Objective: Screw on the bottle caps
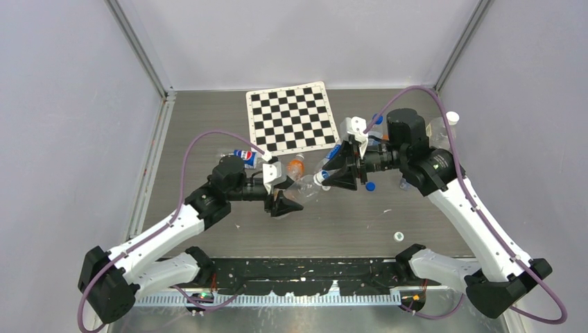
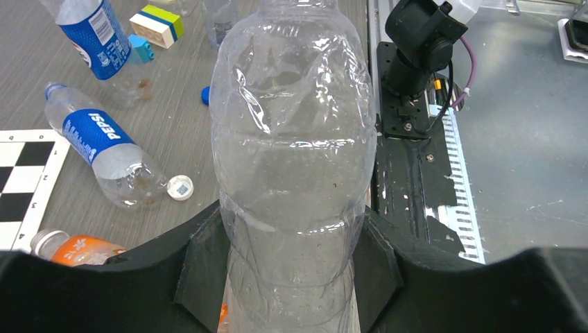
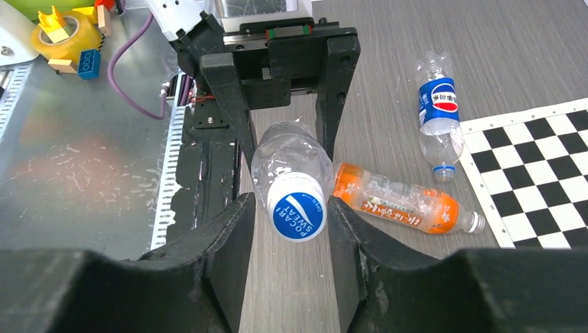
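Grey wood-grain tabletop between pale walls, with a checkerboard mat at the far side. Judged partway through the task, no further.

Clamped in the left gripper: a clear bottle, pinched around its lower body, neck pointing toward the other arm. Seated on that neck: a blue cap printed POCARI SWEAT, square between the fingers of the right gripper. Closely flanked on both sides; cannot tell whether actually pinched yet. Cannot tell either how far down the thread.

Left to do, by the look of it: turning this cap home, then more of the same. Lying loose on the table: a white cap just beside a Pepsi bottle, and a second blue cap farther off. Also lying on its side: an orange-labelled bottle, too unclear at the neck to call capped or open.

Thin, glassy plastic on the held bottle, creased and dented, waisted in soft rings; likely to buckle under a hard squeeze. Round, flat-topped, smooth on the cap's face. Matte black and wedge-shaped for the fingers. Flat printed squares on the mat, faint streaked grain on the table.
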Tool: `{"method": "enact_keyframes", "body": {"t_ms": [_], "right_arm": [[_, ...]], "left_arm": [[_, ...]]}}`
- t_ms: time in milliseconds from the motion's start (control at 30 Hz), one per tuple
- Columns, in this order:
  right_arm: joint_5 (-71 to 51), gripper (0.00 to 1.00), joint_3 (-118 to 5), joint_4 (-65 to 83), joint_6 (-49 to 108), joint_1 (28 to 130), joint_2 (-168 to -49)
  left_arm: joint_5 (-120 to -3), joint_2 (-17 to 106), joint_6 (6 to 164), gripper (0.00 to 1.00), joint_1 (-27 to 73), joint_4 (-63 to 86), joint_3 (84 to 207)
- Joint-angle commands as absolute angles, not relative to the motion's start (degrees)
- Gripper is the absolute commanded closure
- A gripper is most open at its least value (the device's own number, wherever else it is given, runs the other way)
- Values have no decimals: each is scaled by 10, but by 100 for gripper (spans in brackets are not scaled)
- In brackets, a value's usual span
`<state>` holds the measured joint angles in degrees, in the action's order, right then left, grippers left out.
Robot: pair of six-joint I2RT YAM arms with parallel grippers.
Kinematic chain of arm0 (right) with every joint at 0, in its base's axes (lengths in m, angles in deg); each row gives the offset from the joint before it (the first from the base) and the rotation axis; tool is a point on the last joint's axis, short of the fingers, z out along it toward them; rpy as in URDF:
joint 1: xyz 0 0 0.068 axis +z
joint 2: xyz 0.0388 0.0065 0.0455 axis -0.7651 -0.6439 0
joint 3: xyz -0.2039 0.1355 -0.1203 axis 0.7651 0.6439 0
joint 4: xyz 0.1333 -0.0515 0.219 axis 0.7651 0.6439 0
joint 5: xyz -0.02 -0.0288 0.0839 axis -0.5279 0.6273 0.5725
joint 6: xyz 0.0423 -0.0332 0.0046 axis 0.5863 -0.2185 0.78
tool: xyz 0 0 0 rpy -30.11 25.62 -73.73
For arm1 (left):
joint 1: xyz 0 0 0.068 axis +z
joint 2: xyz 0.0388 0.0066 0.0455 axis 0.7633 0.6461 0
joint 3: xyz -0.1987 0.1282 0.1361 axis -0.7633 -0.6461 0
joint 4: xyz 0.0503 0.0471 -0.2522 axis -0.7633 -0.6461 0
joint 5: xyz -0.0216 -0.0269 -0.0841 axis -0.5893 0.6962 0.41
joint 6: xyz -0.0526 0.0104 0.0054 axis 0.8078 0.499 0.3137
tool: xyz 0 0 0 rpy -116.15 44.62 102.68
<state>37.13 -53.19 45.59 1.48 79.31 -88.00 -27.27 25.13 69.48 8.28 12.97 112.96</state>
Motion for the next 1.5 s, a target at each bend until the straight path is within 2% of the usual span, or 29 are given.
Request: {"method": "enact_keyframes", "body": {"t_ms": [0, 133, 200, 300, 367, 467, 633, 733, 867, 967, 1033, 1100, 1167, 1200, 1233, 1267, 1300, 1367, 1467], "right_arm": [[387, 53, -562, 488, -9, 790, -891], [380, 58, -567, 507, -14, 790, -898], [377, 66, -568, 508, -10, 790, -899], [372, 91, -570, 505, 7, 792, -900], [354, 98, -571, 500, 48, 793, -901], [316, 99, -581, 504, 109, 797, -910], [212, 100, -580, 499, 325, 806, -923], [166, 100, -560, 488, 442, 808, -924], [90, 99, -520, 438, 672, 810, -924], [54, 99, -477, 405, 843, 822, -915], [26, 99, -465, 387, 901, 837, -902], [9, 96, -475, 391, 907, 844, -893], [-5, 74, -495, 407, 866, 845, -888], [-10, 67, -502, 417, 823, 845, -886], [-13, 53, -511, 420, 801, 845, -879], [-14, 47, -512, 419, 749, 845, -874], [-15, 37, -513, 418, 719, 845, -862], [-11, 29, -512, 417, 633, 845, -843], [-8, 26, -510, 423, 491, 845, -821]], "left_arm": [[-258, 253, 682, 77, 86, 137, 1162], [-255, 256, 680, 77, 86, 136, 1168], [-256, 257, 674, 77, 86, 132, 1171], [-268, 259, 652, 77, 86, 114, 1179], [-288, 261, 634, 77, 85, 107, 1184], [-349, 253, 588, 78, 76, 99, 1195], [-518, 239, 448, 78, 28, 57, 1218], [-610, 233, 374, 78, -3, 86, 1208], [-717, 233, 254, 79, -61, 159, 1163], [-750, 239, 205, 79, -94, 180, 1143], [-750, 240, 211, 79, -95, 178, 1139], [-754, 238, 219, 79, -95, 163, 1139], [-758, 235, 236, 80, -95, 140, 1145], [-760, 235, 247, 80, -94, 125, 1149], [-761, 236, 257, 81, -92, 110, 1153], [-756, 237, 269, 82, -86, 89, 1161], [-744, 240, 287, 82, -76, 58, 1171], [-713, 248, 327, 83, -48, 4, 1193], [-624, 254, 363, 84, -3, -56, 1220]]}}
